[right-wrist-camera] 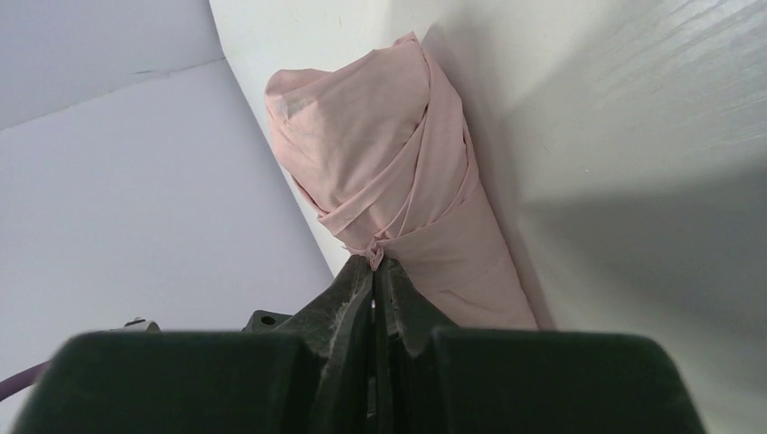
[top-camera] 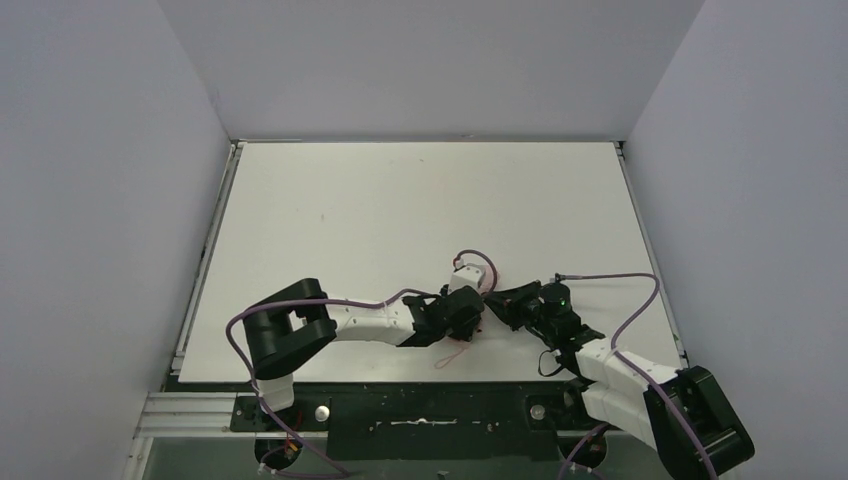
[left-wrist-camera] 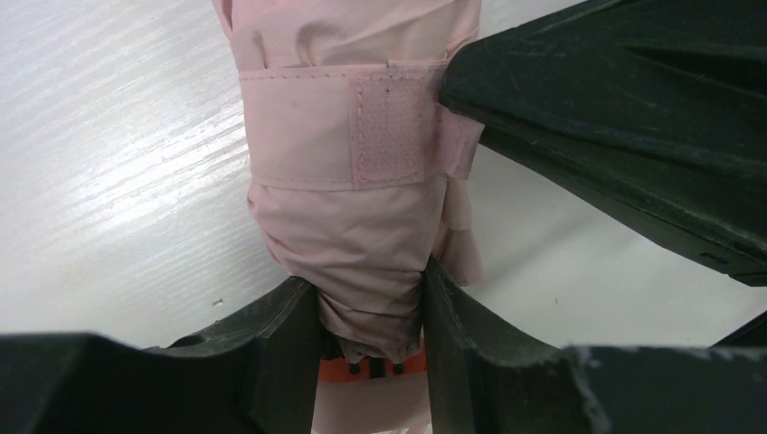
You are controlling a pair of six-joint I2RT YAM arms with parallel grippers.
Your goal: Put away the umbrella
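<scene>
While the left gripper (left-wrist-camera: 371, 303) clamps the rolled pale pink fabric folding umbrella (right-wrist-camera: 384, 154) near one end, the right gripper (right-wrist-camera: 374, 271) — fingers pressed together — pinches the tip of its pink hook-and-loop strap (left-wrist-camera: 307, 127); the bundle rests on the white table (top-camera: 400, 200), near the front edge.

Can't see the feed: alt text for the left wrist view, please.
A pale pink folded fabric umbrella, over the white table, has its lower end clamped in the black left gripper. The black right gripper pinches the end of the fastened pink Velcro strap.
</scene>
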